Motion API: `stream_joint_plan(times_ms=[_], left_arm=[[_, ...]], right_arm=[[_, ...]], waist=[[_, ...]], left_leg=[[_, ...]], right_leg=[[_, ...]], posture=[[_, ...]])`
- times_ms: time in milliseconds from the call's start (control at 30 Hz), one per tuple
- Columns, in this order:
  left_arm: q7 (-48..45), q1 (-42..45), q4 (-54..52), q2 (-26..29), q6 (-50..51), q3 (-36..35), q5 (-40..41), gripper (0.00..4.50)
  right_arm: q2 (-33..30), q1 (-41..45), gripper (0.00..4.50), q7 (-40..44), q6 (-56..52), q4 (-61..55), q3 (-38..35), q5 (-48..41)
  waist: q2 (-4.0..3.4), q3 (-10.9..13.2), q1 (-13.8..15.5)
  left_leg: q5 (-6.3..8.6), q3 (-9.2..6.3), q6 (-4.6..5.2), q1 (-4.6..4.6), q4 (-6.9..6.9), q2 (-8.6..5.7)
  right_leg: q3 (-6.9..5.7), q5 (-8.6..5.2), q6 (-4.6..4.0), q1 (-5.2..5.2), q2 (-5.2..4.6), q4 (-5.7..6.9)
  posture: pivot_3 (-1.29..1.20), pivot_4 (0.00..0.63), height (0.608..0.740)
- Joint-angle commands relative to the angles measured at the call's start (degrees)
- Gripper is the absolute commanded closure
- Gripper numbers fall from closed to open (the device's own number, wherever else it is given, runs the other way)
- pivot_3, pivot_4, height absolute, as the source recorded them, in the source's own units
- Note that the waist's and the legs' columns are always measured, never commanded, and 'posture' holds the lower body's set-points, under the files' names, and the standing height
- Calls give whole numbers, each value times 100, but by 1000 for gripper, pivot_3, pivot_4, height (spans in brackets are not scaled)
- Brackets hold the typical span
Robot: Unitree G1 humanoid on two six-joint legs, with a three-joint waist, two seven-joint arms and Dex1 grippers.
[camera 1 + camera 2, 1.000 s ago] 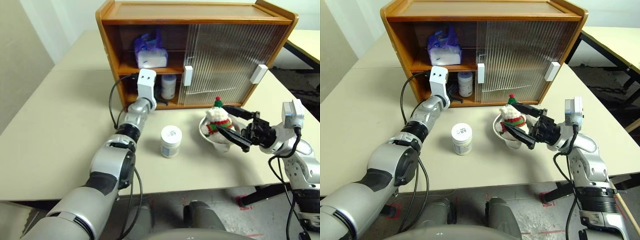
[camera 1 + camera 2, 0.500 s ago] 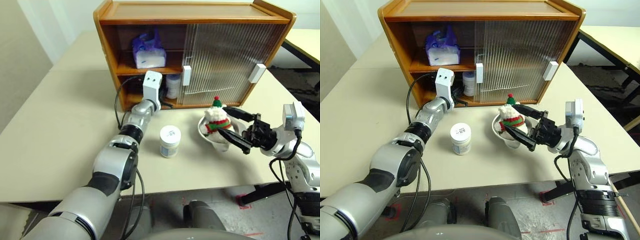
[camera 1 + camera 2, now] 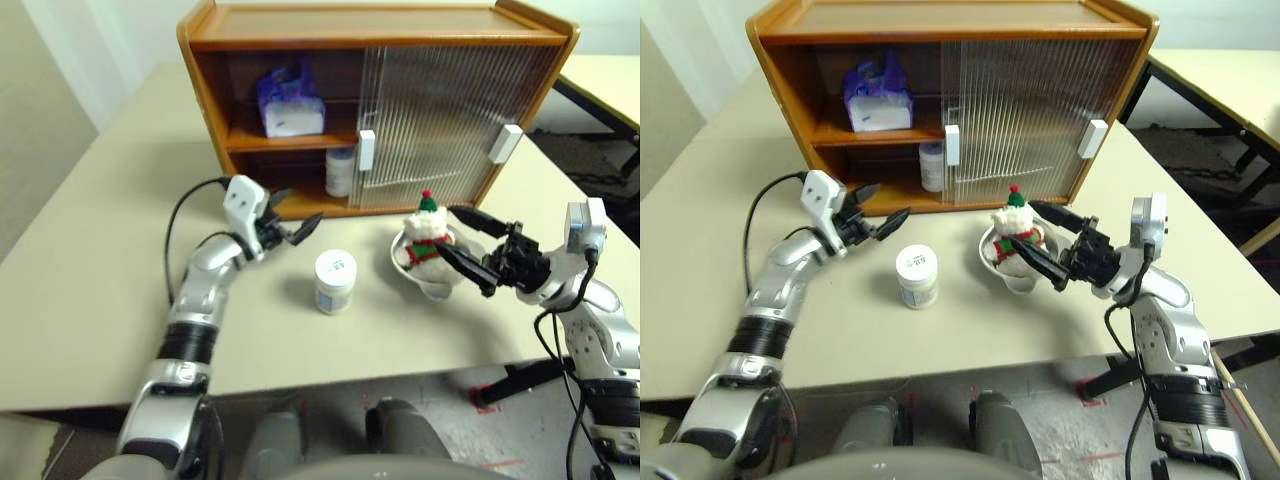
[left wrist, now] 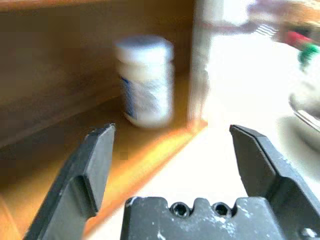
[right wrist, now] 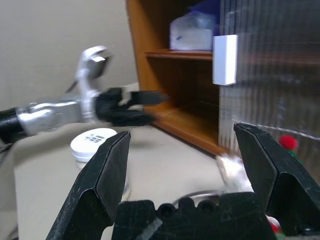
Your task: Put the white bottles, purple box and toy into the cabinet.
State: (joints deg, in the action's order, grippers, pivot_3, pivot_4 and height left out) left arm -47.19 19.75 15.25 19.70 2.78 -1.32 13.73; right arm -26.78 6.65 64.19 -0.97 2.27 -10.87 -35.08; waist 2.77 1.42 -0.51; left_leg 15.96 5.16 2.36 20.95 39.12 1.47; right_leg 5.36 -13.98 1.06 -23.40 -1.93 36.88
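Cabinet [image 3: 470,45], the landmark for everything below, stands at the back of the table [image 3: 90,270] with its sliding doors drawn to the right, leaving its left half open. Purple box [image 3: 290,100] sits on the upper shelf of that open half. One white bottle [image 3: 340,170] stands on the lower shelf, just beside the door's white handle [image 3: 366,150]. The left gripper [image 3: 290,228], which a second ago reached into the lower shelf beside that bottle, has drawn back out in front of the cabinet, and its fingers are now spread apart and empty; the bottle is thus delivered. The second white bottle [image 3: 335,281] remains on the table in front of the cabinet's open half, close to the withdrawn gripper. In front of the closed doors, the toy [image 3: 424,232] sits in a metal bowl [image 3: 415,272]; the right gripper [image 3: 462,238] hovers at it with fingers wide apart, one on each side, gripping nothing. Judged from this layout, two items are stowed and two remain, the table bottle being the likely next pick for the left arm.
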Motion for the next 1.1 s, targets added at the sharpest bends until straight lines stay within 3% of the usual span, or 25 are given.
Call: stream_joint_plan(times_ms=[33, 267, 400, 567, 1033, 1100], left_arm=[[-860, -450, -376, 498, 184, 98, 301, 56], [-1910, -939, -674, 1077, 254, 168, 677, 56], [-2583, -1049, -581, 1230, -201, 572, 497, 56], [-2720, -927, -474, 1021, -572, 1005, 274, 56], [-1904, -322, 728, 6, -1079, 1553, -468, 56], [-1844, -301, 781, -30, -1068, 1549, -491, 448]], right_arm=[[-8, -24, 0, 20, 34, 59, -20, 35], [-22, 6, 0, 73, 40, 87, 25, 67], [-38, 44, 0, 109, 17, 109, 40, 72], [-71, 57, 0, 154, 5, 116, 15, 77], [-139, 49, 0, 37, -128, -124, -12, 59], [-147, 36, 0, 44, -117, -114, -22, 60]], waist=[[0, 0, -5], [-2, 1, -6], [-8, 3, -10], [-8, 3, -2], [-7, 3, -8], [-7, 3, -6]], left_leg=[[0, 5, 0, -7, 0, 2], [7, 20, -12, -58, 0, 10], [9, 21, -16, -73, 0, 15], [9, 20, -15, -69, 0, 16], [6, 20, -9, -65, -1, 15], [6, 19, -9, -65, -1, 15]], right_leg=[[-1, -1, -4, 5, -1, 0], [-5, -29, 3, 45, -6, -1], [-5, -33, -2, 56, -4, -1], [-4, -35, 0, 55, -5, -3], [-1, -36, 8, 57, -3, -10], [-1, -37, 9, 56, -2, -9]], posture=[[58, 0, 740], [57, 0, 740], [64, 0, 740], [65, 0, 740], [41, 0, 740], [41, 0, 740]])
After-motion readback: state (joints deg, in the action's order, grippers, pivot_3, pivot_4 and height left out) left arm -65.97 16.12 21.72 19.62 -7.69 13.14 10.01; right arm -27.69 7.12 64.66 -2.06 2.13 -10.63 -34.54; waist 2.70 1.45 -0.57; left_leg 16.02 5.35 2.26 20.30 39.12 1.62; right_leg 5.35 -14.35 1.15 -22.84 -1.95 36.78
